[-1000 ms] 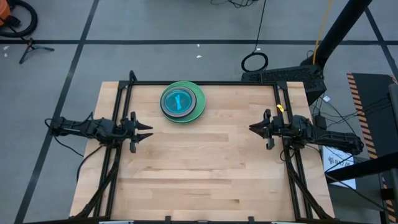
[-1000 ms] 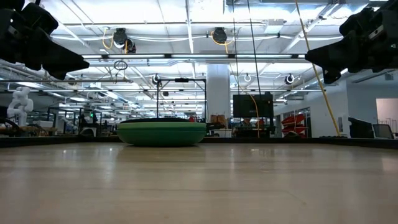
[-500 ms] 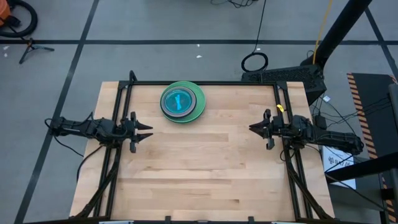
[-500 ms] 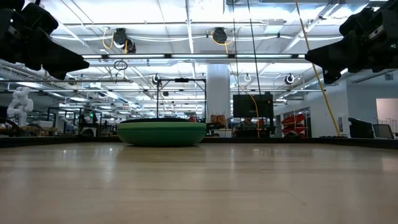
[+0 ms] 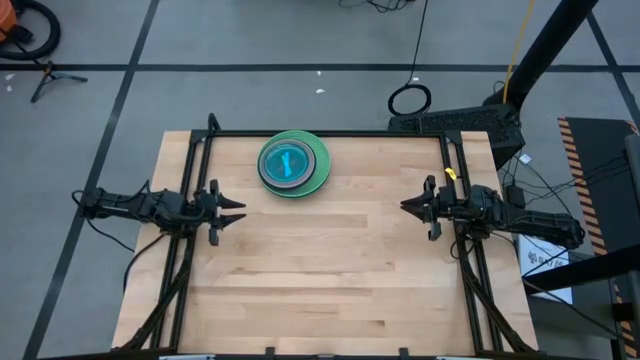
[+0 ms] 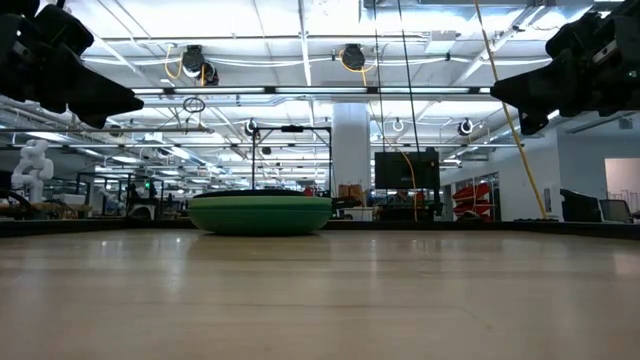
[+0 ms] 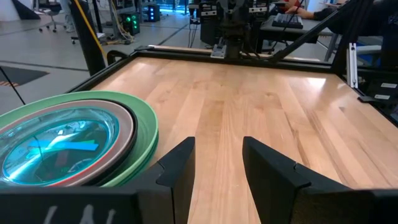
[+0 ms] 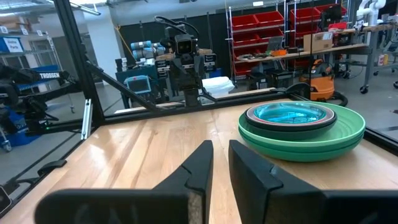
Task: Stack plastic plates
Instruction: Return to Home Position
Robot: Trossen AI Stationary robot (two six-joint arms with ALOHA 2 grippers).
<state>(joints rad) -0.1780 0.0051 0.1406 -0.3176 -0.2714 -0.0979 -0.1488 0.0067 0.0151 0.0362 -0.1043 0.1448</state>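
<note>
The plastic plates (image 5: 293, 164) sit in one stack near the far edge of the table (image 5: 330, 280), closer to the left gripper (image 5: 243, 213) than the right gripper (image 5: 404, 208)

The top plate (image 5: 286, 162) is translucent blue, the bottom plate (image 5: 322, 166) mint green, the table (image 5: 330, 270) pale wood.

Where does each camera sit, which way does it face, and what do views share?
High view: overhead, looking straight down; left gripper and right gripper at table edges.
Low view: table height, looking level; grippers in upper corners.
Left wrist view: on left arm, facing right arm past open fingers.
Right wrist view: mirrored, facing left arm.
Shared: every view shows the plate stack.
</note>
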